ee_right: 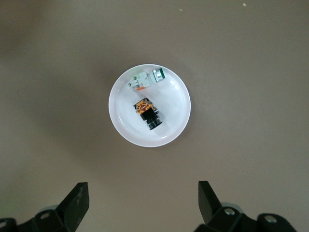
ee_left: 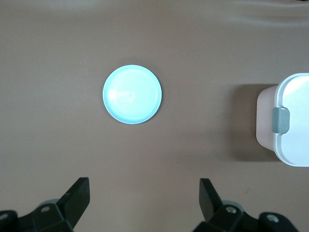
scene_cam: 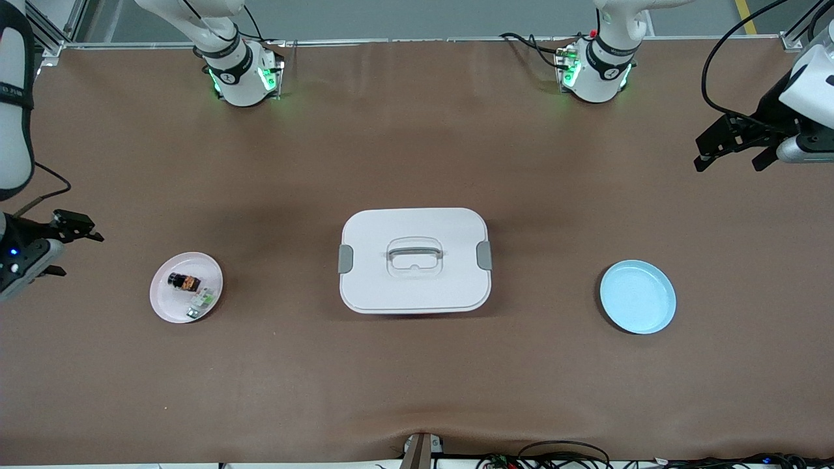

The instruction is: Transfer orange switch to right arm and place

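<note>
The orange switch (scene_cam: 185, 282) lies in the pink plate (scene_cam: 163, 306) toward the right arm's end of the table, beside a green-and-white switch (scene_cam: 202, 299) that sits nearer the front camera. In the right wrist view the orange switch (ee_right: 147, 113) rests on its side, its black cap pointing away from the green-and-white one (ee_right: 145, 79). The blue plate (scene_cam: 637, 296), toward the left arm's end, holds nothing.

The right gripper (scene_cam: 62, 238) hangs at the table's edge beside the pink plate, jaws wide and holding nothing; its wrist camera looks straight down on that plate. The left gripper (scene_cam: 733, 146) hangs over the table near the left arm's end, jaws likewise wide with nothing between them, and the blue plate (ee_left: 132, 94) lies in its wrist view.

As a judgement, the scene fits 2 stages: the orange switch lies on the right arm's plate as a finished handover and placing would leave it, or it lies there as a starting point for a move toward some other spot. The pictures do not settle which, so no next move can be named.

A white lidded box (scene_cam: 414, 260) with 2 grey latches and a recessed handle stands mid-table between the 2 plates. The surface is a brown mat (scene_cam: 417, 391), slightly rucked at the edge nearest the front camera, with cables running along that edge and an aluminium frame near the bases.
</note>
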Action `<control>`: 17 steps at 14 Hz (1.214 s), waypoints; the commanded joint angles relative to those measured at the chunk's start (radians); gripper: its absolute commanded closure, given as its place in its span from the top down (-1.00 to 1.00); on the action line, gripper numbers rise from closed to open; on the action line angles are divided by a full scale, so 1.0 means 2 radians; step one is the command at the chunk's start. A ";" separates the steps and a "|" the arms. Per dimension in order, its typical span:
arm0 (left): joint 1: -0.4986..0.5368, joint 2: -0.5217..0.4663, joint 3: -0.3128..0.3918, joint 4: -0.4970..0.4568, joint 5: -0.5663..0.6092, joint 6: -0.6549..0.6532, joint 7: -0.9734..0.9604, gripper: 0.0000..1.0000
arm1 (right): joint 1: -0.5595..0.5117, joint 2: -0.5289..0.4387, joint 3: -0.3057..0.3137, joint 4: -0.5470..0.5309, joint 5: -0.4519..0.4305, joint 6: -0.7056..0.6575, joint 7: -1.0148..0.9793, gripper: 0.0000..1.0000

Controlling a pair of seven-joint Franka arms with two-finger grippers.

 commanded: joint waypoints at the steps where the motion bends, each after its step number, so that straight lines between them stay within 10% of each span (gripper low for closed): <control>1: -0.005 0.004 0.002 0.014 0.009 -0.012 -0.005 1.00 | 0.004 -0.028 0.006 -0.004 -0.035 -0.027 0.075 1.00; 8: -0.034 0.005 0.034 0.014 0.009 -0.012 -0.005 1.00 | 0.000 -0.037 0.005 0.056 -0.035 -0.141 0.391 1.00; 17: -0.035 0.001 0.063 0.043 0.009 -0.036 0.021 1.00 | -0.005 -0.053 0.005 0.081 0.001 -0.140 0.407 1.00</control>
